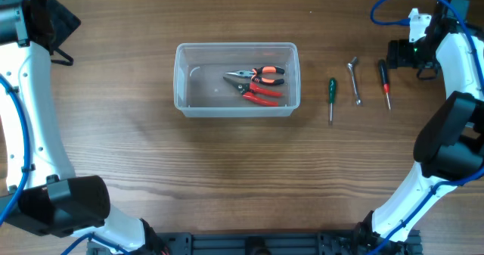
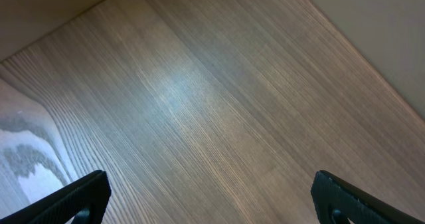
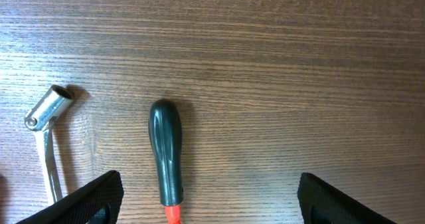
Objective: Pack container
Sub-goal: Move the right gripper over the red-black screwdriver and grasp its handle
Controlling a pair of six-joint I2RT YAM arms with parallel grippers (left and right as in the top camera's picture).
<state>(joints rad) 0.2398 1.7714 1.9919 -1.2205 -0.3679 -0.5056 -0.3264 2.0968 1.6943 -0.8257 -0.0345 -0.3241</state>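
Overhead and wrist views, left to right. The left gripper (image 2: 209,199), over a far-left part of the brown wood-grain table (image 1: 113,149), has its black fingers (image 2: 83,196) spread wide with only bare tabletop between them. The clear, colourless rectangular plastic container (image 1: 181,81) with rounded corners sits near the table's centre, well apart from both grippers. Two pairs of pliers lie in its right half: the needle-nose pliers with orange-and-black handles (image 1: 261,74) and, just beside them toward the near wall, the pliers with red handles (image 1: 262,96). To the right of the container, three tools lie side by side on the table: the green-handled screwdriver (image 1: 331,89), the silver metal swivel-head wrench (image 1: 354,82) and the dark-handled screwdriver with a red collar (image 1: 385,81). The right gripper (image 3: 216,201) hangs above the dark handle's end, fingers (image 3: 99,197) wide apart, grasping nothing.
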